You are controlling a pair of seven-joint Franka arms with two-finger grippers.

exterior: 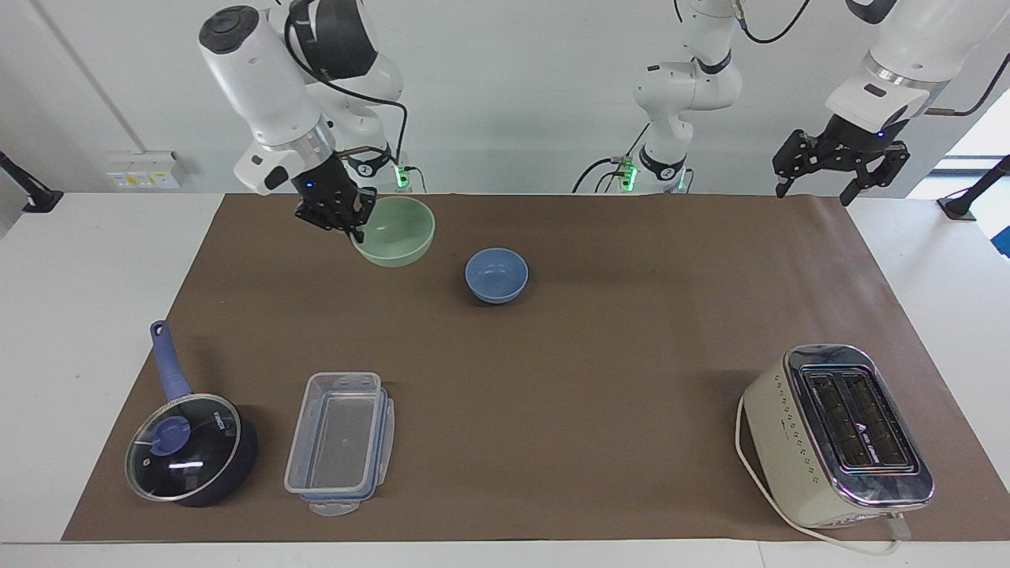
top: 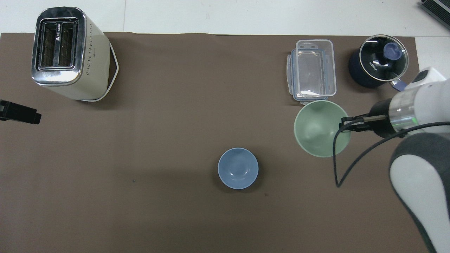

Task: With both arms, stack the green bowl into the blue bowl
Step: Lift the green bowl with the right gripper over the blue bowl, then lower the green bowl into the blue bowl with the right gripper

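Mint-green, the green bowl (exterior: 394, 230) hangs in the air, its rim pinched by the right pincer (exterior: 349, 222) over the brown mat (exterior: 600, 363), toward the right arm's end of the desk (exterior: 95, 268). It is tilted slightly and clear of the mat. On the mat near the middle sits the blue bowl (exterior: 496, 274), upright and well apart from the lifted one. Over the mat's edge at the left arm's end, the left pincer (exterior: 813, 186) waits with its fingers spread and nothing between them.

Bare mat (exterior: 600, 379) surrounds the blue bowl (exterior: 496, 274). Toaster (exterior: 838, 434), container (exterior: 339, 443) and saucepan (exterior: 192, 448) stand well apart, farther from the robots.
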